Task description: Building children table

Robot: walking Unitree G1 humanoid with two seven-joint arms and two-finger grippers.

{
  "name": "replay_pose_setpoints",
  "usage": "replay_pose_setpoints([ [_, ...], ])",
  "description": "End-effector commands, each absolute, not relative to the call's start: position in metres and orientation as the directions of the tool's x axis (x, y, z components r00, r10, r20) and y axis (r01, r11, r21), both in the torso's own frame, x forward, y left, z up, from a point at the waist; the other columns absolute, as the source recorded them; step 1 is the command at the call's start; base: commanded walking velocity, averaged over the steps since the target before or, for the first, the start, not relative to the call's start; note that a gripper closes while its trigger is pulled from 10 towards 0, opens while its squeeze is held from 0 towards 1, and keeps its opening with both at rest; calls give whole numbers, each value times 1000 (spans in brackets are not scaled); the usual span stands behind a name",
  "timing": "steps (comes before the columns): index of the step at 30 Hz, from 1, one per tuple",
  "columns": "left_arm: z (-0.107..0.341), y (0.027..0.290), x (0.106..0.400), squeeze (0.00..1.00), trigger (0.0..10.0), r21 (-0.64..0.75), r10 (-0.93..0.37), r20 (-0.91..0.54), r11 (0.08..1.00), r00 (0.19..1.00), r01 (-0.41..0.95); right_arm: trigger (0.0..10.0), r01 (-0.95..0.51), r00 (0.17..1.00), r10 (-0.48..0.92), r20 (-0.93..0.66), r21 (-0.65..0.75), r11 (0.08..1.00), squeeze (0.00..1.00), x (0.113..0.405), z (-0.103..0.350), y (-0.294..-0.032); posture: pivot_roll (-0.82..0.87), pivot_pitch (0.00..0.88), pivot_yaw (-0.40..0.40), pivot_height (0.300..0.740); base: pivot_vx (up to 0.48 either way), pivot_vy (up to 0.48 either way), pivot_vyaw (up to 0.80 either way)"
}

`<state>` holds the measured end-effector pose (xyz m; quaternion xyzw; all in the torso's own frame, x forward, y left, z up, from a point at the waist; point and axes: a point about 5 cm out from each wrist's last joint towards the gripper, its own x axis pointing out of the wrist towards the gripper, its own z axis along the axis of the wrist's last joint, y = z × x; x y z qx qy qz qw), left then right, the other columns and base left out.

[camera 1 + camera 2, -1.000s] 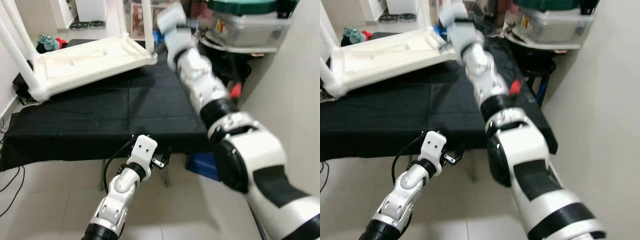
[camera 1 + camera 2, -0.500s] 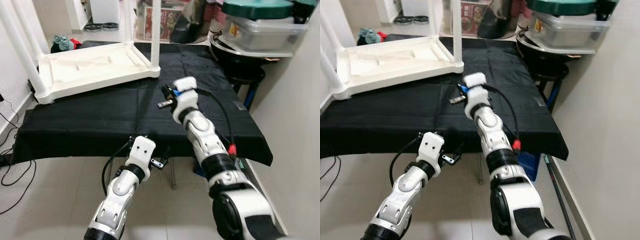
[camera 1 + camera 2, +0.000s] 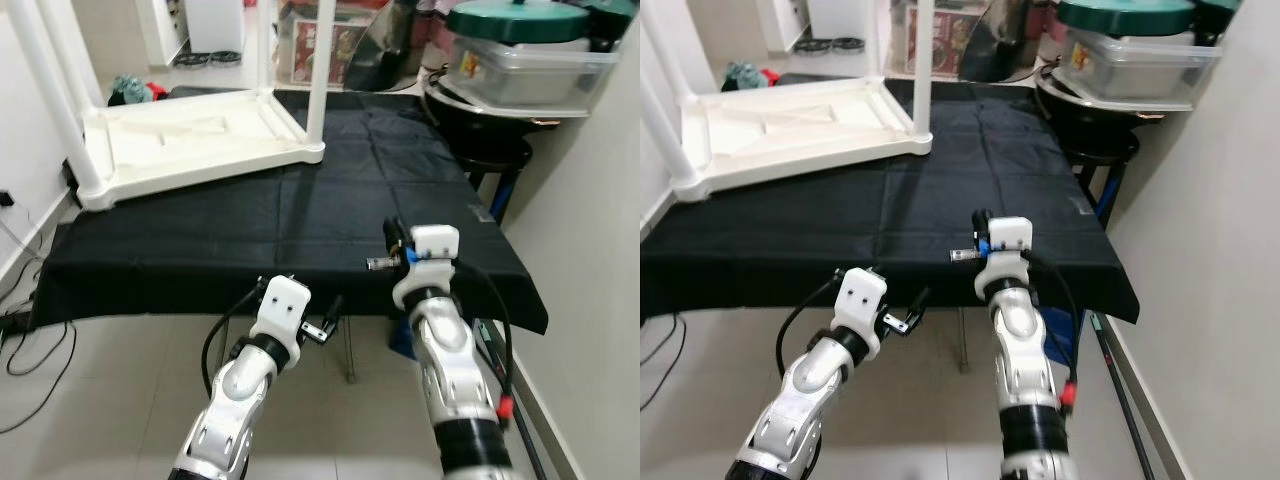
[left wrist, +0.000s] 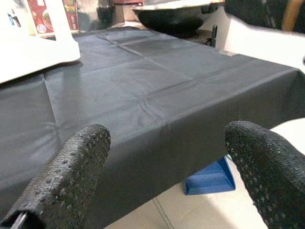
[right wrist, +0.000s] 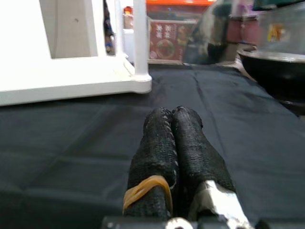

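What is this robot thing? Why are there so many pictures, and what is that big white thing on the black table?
It is a walking robot with two silver arms. Each arm ends in a claw made of two black fingers. Two pictures come from cameras in its head, looking down. The other two come from small cameras on its wrists, looking along the fingers.

The big white thing is a children's table lying upside down, legs up, on a black cloth that covers a bigger table.

The left claw is open, with fingers wide apart, low by the cloth's near edge. The right claw is shut, with fingers pressed together, above the cloth near its front edge. Neither holds anything. Behind, a plastic box with a green lid sits on a wok on a black stool.
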<state>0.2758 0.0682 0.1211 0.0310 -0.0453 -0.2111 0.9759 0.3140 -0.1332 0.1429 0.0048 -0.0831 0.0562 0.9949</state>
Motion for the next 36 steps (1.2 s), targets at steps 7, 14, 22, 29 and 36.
replay_pose_setpoints([
  [7, 118, 69, 270, 0, 10000, 64, -420, 58, 907, 906, 417, 10000, -135, 981, 136, 139, -15, 991, 0, 298, 141, -126, 79, 0, -58, 740, 0, 0, 0],
  [14, 118, 74, 272, 0, 10000, 52, -397, 48, 917, 917, 395, 10000, -144, 984, 143, 103, 3, 990, 0, 283, 131, -122, 81, 0, -54, 740, 0, 0, 0],
  [22, 118, 77, 270, 0, 10000, 45, -394, 36, 919, 919, 392, 10000, -118, 991, 117, 64, 18, 993, 0, 276, 124, -125, 81, 0, -48, 740, 0, 0, 0],
  [29, 117, 77, 270, 0, 10000, 45, -397, 25, 917, 918, 395, 10000, -109, 993, 108, 46, 28, 994, 0, 275, 124, -126, 81, 0, -43, 740, 0, 422, 0],
  [36, 118, 78, 270, 0, 10000, 44, -396, 18, 918, 918, 395, 10000, -108, 993, 107, 54, 25, 994, 0, 273, 127, -125, 82, 0, -38, 740, 0, 480, 0],
])
